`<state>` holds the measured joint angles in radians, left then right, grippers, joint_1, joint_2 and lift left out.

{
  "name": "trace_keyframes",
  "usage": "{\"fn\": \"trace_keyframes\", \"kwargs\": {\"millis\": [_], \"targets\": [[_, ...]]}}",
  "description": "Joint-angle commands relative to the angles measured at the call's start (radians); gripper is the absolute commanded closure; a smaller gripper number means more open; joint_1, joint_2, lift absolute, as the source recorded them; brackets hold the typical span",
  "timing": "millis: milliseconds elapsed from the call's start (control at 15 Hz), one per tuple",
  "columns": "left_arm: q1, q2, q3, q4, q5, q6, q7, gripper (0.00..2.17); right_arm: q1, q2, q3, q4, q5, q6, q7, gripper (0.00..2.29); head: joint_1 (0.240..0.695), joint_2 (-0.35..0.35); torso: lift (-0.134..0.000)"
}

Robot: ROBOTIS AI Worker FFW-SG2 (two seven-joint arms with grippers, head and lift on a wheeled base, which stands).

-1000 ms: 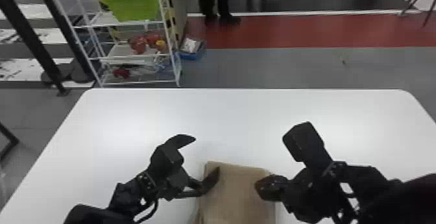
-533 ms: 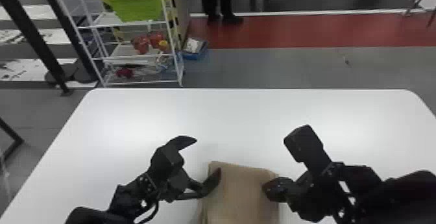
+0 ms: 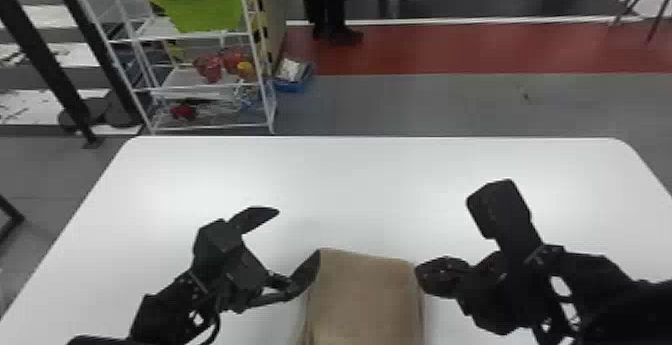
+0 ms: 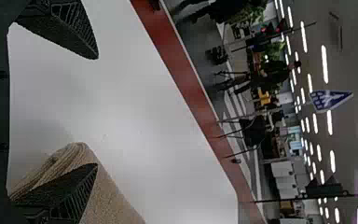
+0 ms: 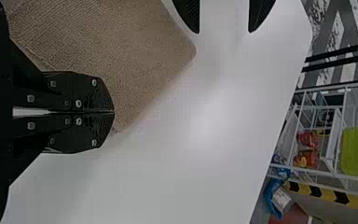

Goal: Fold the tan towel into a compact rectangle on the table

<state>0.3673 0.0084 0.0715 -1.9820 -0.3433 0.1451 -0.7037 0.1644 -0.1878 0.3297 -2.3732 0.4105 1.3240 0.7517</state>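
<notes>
White and flat, the surface [image 3: 350, 184] holds the tan towel [image 3: 365, 299] on its near part, between the arms. The left pincer [image 4: 97, 112] is spread wide, one finger against the towel's side, maybe to get it ready for a pinch. The right pincer [image 5: 113, 112] is pressed together by the other side, maybe to keep that edge neat. The surface's far edge is well past the towel, so both likely have room that way.

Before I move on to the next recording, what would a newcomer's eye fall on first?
First, the tan towel, low in the head view on the white table. Flanking it, the left gripper gapes at its left edge, while the right gripper is shut at its right. Beyond, a bright green bin glows on a rack.
</notes>
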Motion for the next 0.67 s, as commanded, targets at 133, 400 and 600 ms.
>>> {"fn": "trace_keyframes", "kwargs": {"millis": [133,400,600], "targets": [[0.087,-0.011,0.113,-0.094,0.3,0.032,0.153,0.05,0.165,0.082,-0.126,-0.089,-0.104,-0.226,-0.14,0.05,0.695,0.103,-0.123],[0.168,-0.011,0.148,-0.098,0.475,0.005,0.282,0.05,0.326,0.16,-0.247,-0.021,-0.239,-0.809,-0.275,0.07,0.695,0.17,-0.123],[0.225,-0.011,0.152,-0.098,0.503,-0.094,0.296,0.06,0.391,0.176,-0.374,0.057,-0.409,-1.055,-0.338,0.08,0.695,0.179,-0.123]]}}
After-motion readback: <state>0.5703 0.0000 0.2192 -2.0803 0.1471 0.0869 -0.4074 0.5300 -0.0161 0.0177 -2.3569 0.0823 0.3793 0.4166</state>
